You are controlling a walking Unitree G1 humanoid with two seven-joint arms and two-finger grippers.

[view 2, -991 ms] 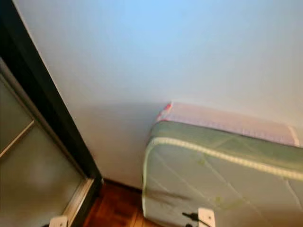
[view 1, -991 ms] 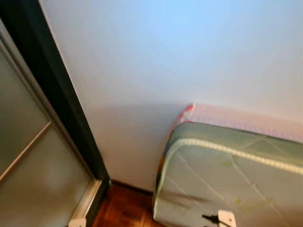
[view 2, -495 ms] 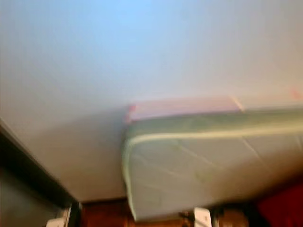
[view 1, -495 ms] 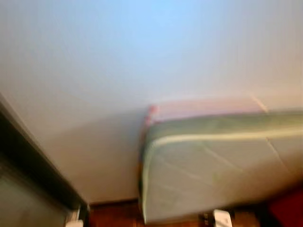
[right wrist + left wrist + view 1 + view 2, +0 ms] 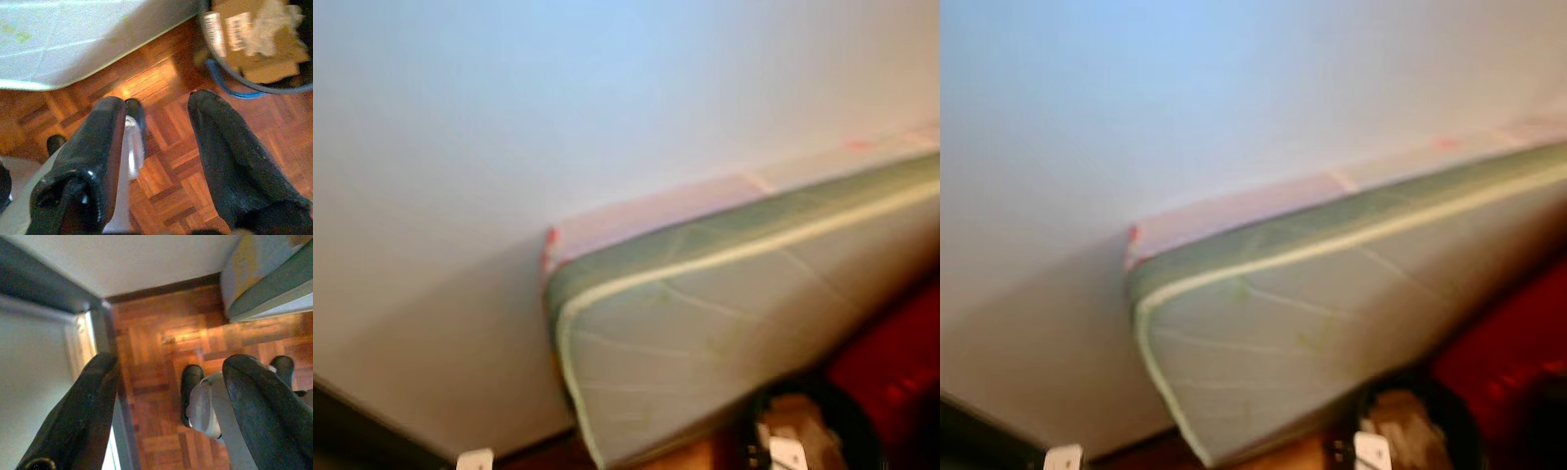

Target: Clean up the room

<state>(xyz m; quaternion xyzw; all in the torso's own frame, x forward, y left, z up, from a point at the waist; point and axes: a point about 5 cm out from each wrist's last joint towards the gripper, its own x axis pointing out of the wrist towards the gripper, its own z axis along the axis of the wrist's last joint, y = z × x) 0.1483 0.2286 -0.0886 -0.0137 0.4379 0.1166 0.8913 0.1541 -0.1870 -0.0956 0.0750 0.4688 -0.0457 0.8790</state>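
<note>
The left tool (image 5: 166, 406) hangs over the parquet floor (image 5: 156, 352) with fingers apart and empty; the right tool (image 5: 156, 147) likewise, apart and empty, just beside the bin (image 5: 254, 44). The bin stands beside the mattress (image 5: 724, 323), which leans on the wall (image 5: 558, 108). Judged step: searching for clutter — nothing is picked yet. Next calls for steadying the blurred head view. A pale label on the bin's cardboard (image 5: 234, 34) cannot be read.
</note>
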